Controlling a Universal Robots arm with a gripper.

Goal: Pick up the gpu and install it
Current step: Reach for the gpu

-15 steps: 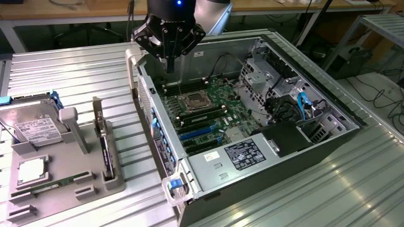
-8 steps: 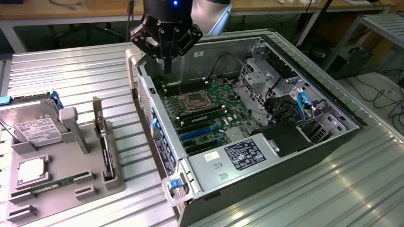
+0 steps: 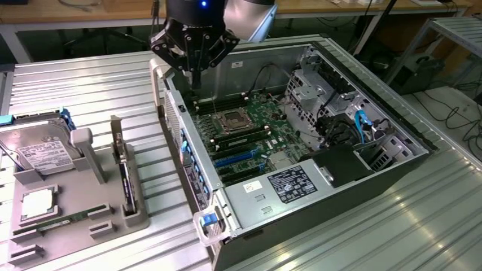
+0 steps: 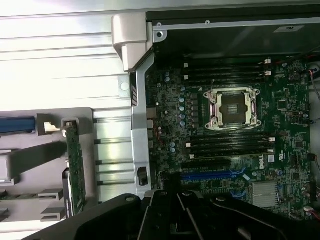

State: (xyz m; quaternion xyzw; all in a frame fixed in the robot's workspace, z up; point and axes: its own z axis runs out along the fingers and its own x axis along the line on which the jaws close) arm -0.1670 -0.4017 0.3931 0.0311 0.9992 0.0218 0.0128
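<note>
The gpu (image 3: 121, 166) stands on edge in a slot of the grey holder (image 3: 83, 186) at the exterior view's left, its silver bracket pointing up. In the wrist view the gpu (image 4: 75, 165) appears edge-on as a narrow green board. My gripper (image 3: 194, 76) hangs over the far left corner of the open computer case (image 3: 188, 169), apart from the gpu. Its black fingers are shut with nothing between them. The gripper (image 4: 172, 215) looks down on the motherboard (image 4: 295, 165) and its blue slots (image 4: 212, 175).
The holder also carries a silver hard drive (image 3: 42, 149), a processor chip (image 3: 35, 204) and a memory stick (image 3: 68, 219). Inside the case are the processor socket (image 3: 229, 119), a power supply (image 3: 290, 183) and drive cages with cables (image 3: 354, 127). Ribbed metal table (image 3: 98, 90) surrounds everything.
</note>
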